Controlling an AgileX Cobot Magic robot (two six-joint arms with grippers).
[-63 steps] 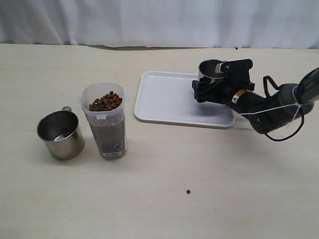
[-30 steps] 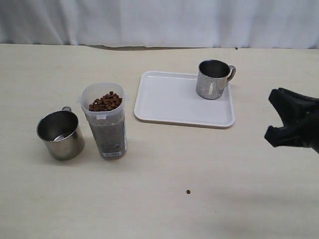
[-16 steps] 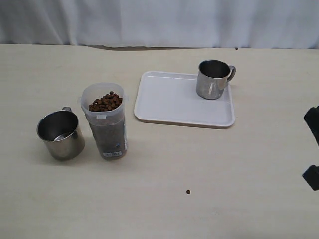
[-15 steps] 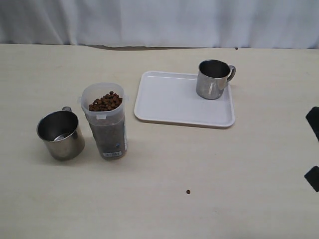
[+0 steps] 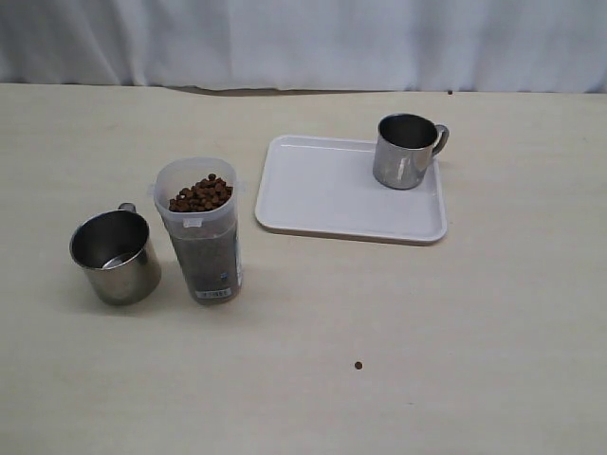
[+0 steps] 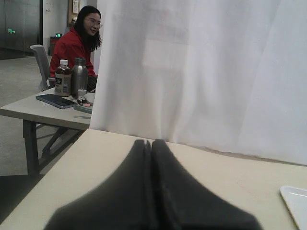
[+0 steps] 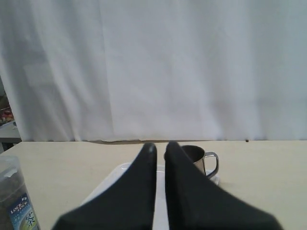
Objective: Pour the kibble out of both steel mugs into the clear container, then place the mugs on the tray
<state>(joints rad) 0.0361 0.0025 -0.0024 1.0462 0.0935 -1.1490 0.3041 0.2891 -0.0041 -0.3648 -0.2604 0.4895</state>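
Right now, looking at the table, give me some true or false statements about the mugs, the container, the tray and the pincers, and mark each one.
1. One steel mug stands upright on the tray. True.
2. The clear container holds kibble up near its rim. True.
3. The other steel mug lies tipped over on the tray. False: it stands upright on the table, beside the clear container and off the tray.
4. Both pincers are open. False: the left pincer and the right pincer are shut and hold nothing.
5. A stray pellet lies on the table. True.
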